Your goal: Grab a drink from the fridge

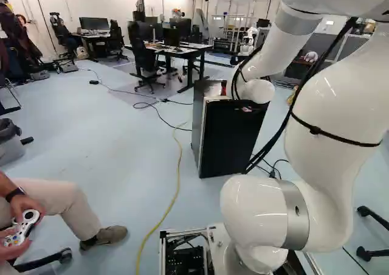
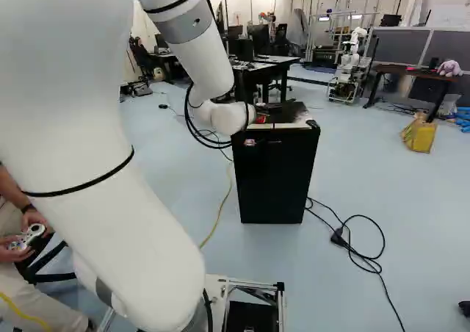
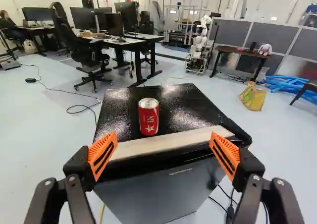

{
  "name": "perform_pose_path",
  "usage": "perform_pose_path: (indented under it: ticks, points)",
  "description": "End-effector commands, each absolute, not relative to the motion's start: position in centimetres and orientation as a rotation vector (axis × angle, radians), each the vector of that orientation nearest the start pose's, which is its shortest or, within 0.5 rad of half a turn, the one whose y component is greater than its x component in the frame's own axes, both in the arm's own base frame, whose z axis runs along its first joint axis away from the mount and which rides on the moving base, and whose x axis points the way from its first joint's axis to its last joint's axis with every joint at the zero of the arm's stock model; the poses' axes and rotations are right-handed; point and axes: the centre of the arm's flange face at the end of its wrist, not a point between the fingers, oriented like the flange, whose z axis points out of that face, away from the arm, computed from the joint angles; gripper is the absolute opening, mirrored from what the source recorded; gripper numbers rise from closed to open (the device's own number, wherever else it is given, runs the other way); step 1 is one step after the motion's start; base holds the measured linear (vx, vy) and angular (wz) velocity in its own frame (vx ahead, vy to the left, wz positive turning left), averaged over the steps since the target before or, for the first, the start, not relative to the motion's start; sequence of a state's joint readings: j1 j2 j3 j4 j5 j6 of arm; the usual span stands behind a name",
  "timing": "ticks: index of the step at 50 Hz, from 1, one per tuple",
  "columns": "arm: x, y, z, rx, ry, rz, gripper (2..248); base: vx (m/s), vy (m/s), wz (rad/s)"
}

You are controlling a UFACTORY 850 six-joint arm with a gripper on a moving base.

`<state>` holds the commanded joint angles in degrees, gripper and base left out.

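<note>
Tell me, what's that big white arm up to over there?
The white robot arm is reaching toward a small black fridge, seemingly to fetch a drink. Its gripper is open and holds nothing. A red drink can stands upright on top of the fridge, ahead of the gripper, and the fridge door looks closed. Nearby, a seated person holds a game-style controller, perhaps to steer the arm.

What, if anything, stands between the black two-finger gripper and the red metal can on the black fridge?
Nothing upright shows between the gripper and the can. Only a flat, pale strip, at the top front of the fridge, lies there, apparently low enough to clear.
</note>
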<state>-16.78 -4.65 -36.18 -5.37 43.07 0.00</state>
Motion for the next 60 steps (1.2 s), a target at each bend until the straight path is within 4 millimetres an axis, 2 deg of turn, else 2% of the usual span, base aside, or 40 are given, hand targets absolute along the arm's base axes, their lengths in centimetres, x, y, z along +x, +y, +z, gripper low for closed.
perform_pose_path:
  ticks: [19, 60]
  points:
    - [45.7, -13.1, 42.5, -2.654, 0.234, -1.951, 247, 0.0, 0.0, 0.0]
    - [49.5, -13.5, 38.7, -2.628, 0.216, -1.966, 247, 0.0, 0.0, 0.0]
